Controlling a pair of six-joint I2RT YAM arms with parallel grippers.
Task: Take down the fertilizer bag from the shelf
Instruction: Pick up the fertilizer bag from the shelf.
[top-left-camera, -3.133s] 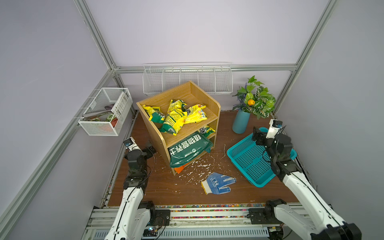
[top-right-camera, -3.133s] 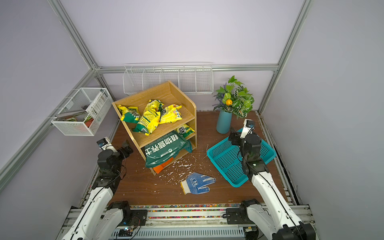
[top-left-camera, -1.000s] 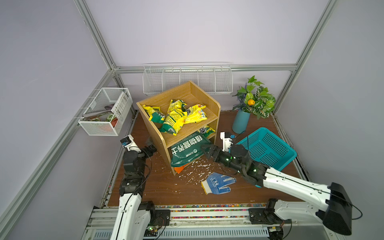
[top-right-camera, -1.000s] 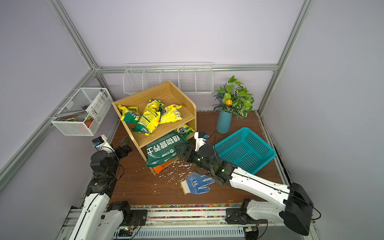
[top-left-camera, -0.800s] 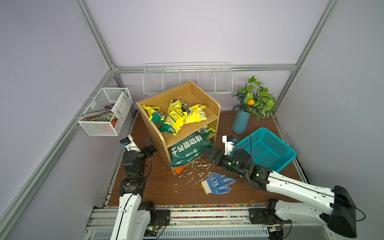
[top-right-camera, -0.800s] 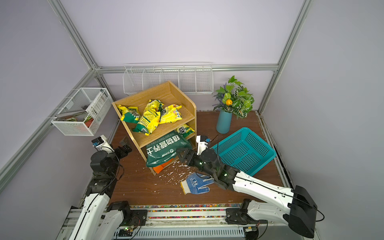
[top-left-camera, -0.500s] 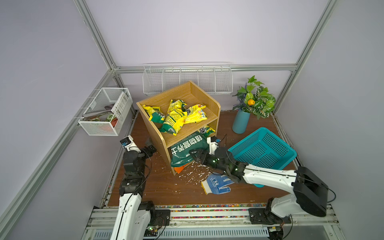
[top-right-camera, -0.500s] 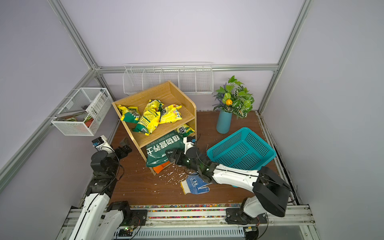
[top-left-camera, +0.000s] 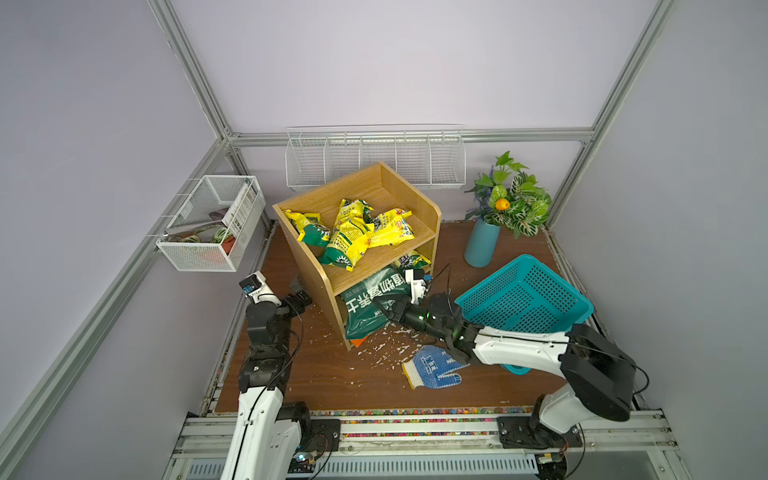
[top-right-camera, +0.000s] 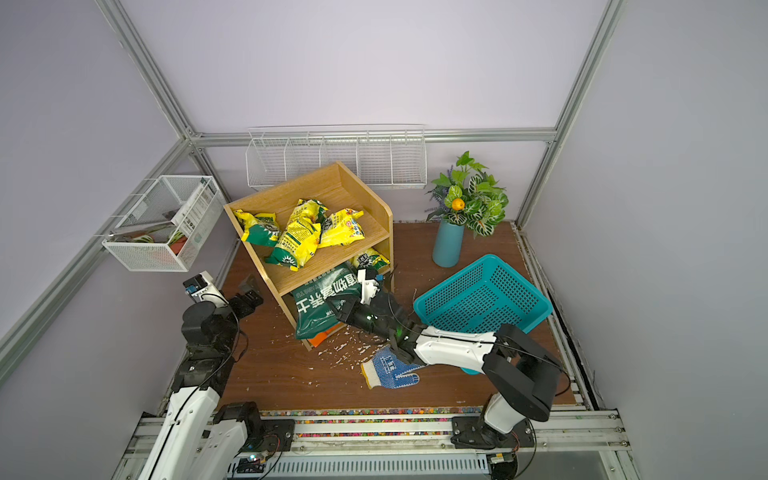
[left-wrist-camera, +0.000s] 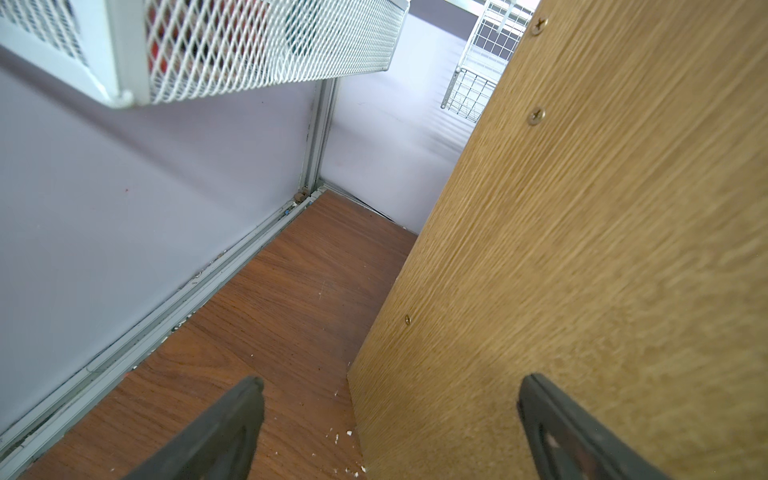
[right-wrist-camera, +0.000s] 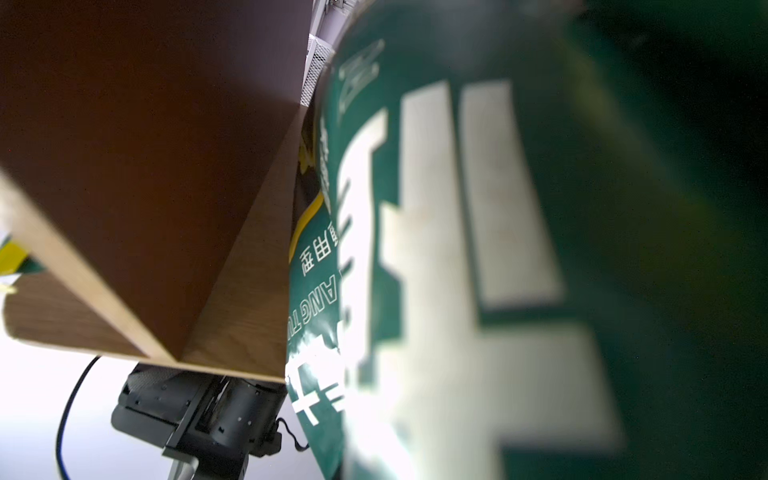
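1. The fertilizer bag (top-left-camera: 365, 305) is dark green with white characters. It sits just below centre in both top views, in the compartment under the top tier of the shelf (top-left-camera: 409, 195), and its front sags out past the shelf edge.
2. The right gripper (top-left-camera: 384, 309) has its jaws closed tight, pinching the bag's front face. The blurred bag fills the right side of the right wrist view.
3. The left gripper (left-wrist-camera: 390, 378) is spread wide and empty, just beside the shelf's outer side board, left of centre.
4. Yellow packets (top-left-camera: 353, 232) lie on the top tier.
5. At right, a teal basket (top-left-camera: 523, 291) rests flat on the table under the right arm. Below centre, a blue glove (top-left-camera: 432, 368) lies near white flakes (top-left-camera: 386, 345).
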